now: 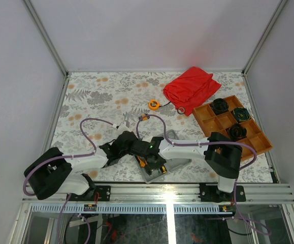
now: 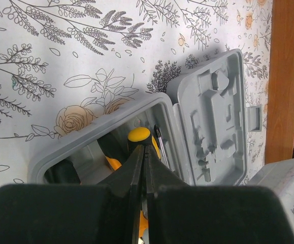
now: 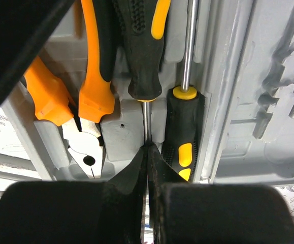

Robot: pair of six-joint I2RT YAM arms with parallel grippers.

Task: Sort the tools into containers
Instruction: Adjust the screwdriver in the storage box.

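Note:
The grey case lies open near the front of the table, its two containers side by side. In the right wrist view one tray holds orange-handled pliers and two black-and-yellow screwdrivers. My right gripper is shut, its tips right over the first screwdriver's thin shaft. My left gripper is shut too, just above a screwdriver's yellow end in that tray; the moulded other half holds nothing. Both grippers meet over the case. A round orange tape measure and a tiny orange-black piece lie farther back.
A red cloth lies at the back right. An orange-brown divided tray with black round parts sits at the right, close to the case. The right arm's purple cable loops above the case.

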